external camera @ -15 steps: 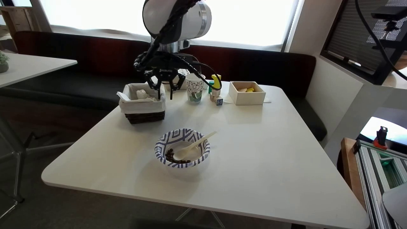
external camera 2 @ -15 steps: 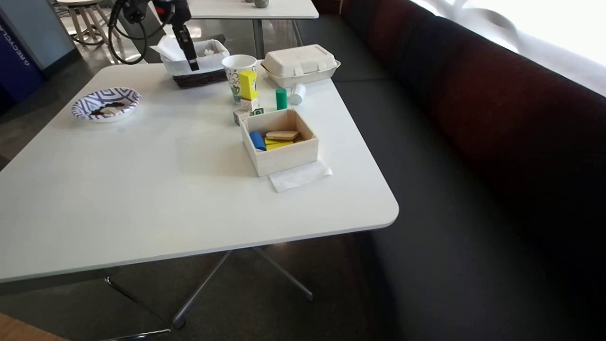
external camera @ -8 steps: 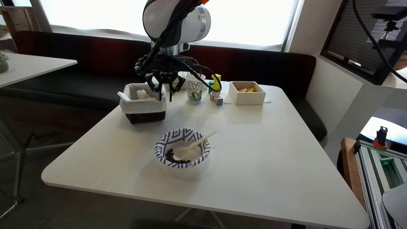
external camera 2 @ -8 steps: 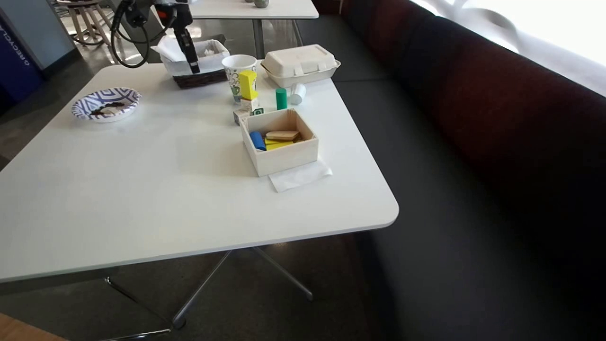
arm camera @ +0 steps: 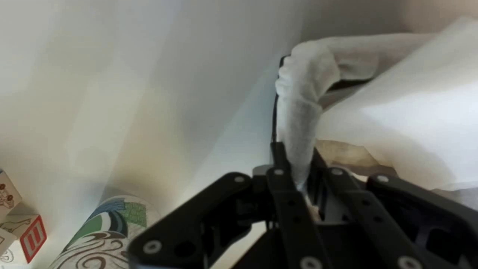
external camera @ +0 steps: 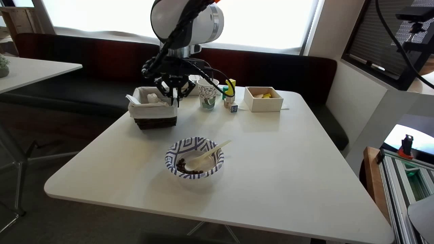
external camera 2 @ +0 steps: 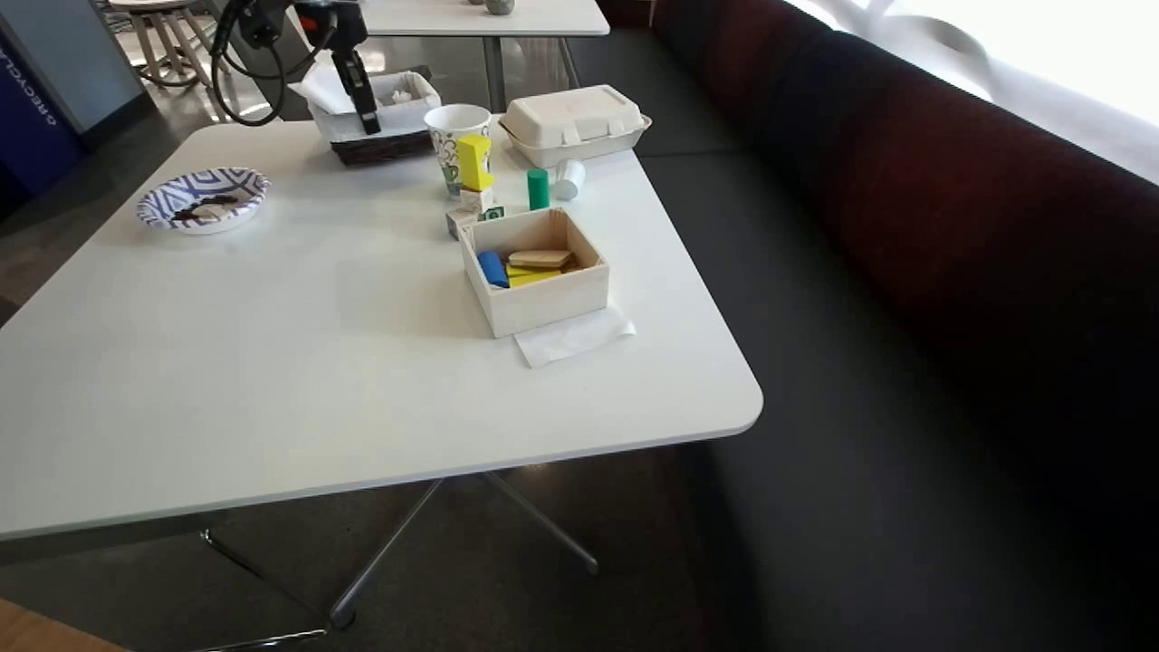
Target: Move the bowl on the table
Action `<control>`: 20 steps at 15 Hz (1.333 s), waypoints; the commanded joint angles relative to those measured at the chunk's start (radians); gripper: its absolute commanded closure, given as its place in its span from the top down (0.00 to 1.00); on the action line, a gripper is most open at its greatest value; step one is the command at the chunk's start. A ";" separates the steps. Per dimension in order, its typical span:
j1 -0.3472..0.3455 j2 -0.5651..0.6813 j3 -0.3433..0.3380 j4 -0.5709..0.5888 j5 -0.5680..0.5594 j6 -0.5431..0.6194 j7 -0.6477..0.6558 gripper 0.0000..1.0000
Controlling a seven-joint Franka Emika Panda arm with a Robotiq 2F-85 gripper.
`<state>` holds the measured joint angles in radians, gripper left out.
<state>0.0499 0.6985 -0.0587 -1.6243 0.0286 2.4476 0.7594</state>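
White cloth (arm camera: 304, 89) lined the basket (external camera: 154, 123); we found the gripper (arm camera: 298, 154) with its jaws pinched on that covered rim. We recorded the patterned bowl (external camera: 190, 152), spoon (external camera: 207, 154) inside, on the table (external camera: 271, 169), well apart from the gripper.

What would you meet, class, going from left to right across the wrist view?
Toy blocks, patterned cup, white basket liner. The jaws pinch the white basket liner and overlap it, so they are left out.

The white bowl (external camera: 191, 151), patterned in blue, stands upright on the table (external camera: 288, 162), near one edge. A pale spoon (external camera: 205, 156) and small dark bits (external camera: 182, 167) lie inside it.
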 commanded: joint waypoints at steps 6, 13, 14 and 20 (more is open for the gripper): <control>0.003 -0.195 0.008 -0.118 0.053 -0.143 -0.065 0.04; -0.061 -0.448 0.029 -0.359 0.112 -0.199 -0.412 0.04; -0.074 -0.483 0.030 -0.400 0.121 -0.192 -0.481 0.04; -0.117 -0.606 -0.007 -0.535 0.053 -0.223 -0.714 0.04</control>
<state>-0.0492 0.1651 -0.0543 -2.0796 0.1106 2.2415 0.1323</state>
